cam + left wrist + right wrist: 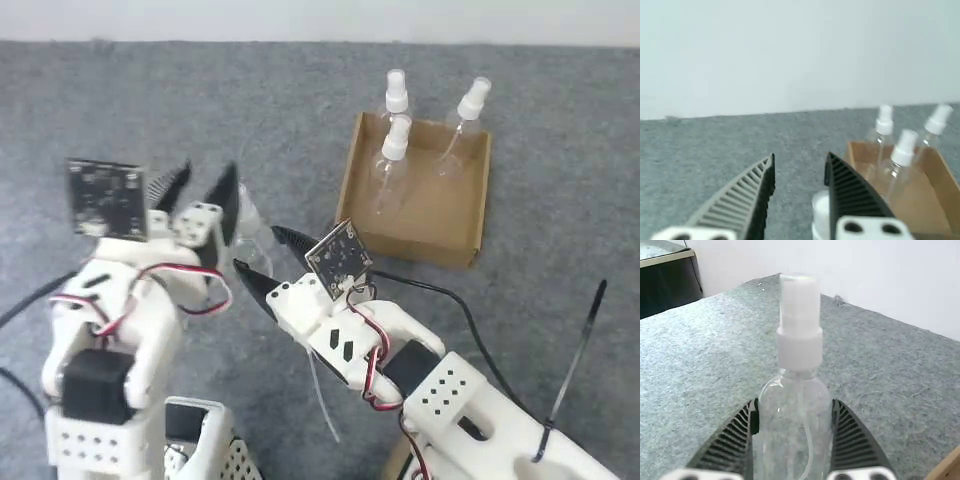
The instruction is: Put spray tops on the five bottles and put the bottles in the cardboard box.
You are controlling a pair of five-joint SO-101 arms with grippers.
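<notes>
Bottle [790,420], clear plastic, is standing upright. Its long axis is running vertical, with the spray top [799,325] pointing straight up and a thin dip tube [807,440] hanging down inside. It is sitting near the middle of the grey, felt-covered counter [120,100], between the two arms and short of the cardboard box [440,225]. Cannot tell whether its base is touching the counter.

Right end effector [795,405] is gripping it. The ribbed fingers [732,445] are pressing on either side of the body, below the shoulder. Neck and top are sticking out clear above them.

Left end effector [800,167] is hovering just beside the same bottle, fingers spread fairly wide with nothing between them. In the left wrist view the white top is peeking out beside its dark finger [850,195].

The box is lying open-topped farther out, toward the right arm's side and apart from the gripped bottle. Three more bottles are standing in it, all with spray tops on and pointing up:
- far bottle [396,100], against the far wall
- near bottle [392,165], just in front of it
- corner bottle [462,125], off toward the far right corner
</notes>
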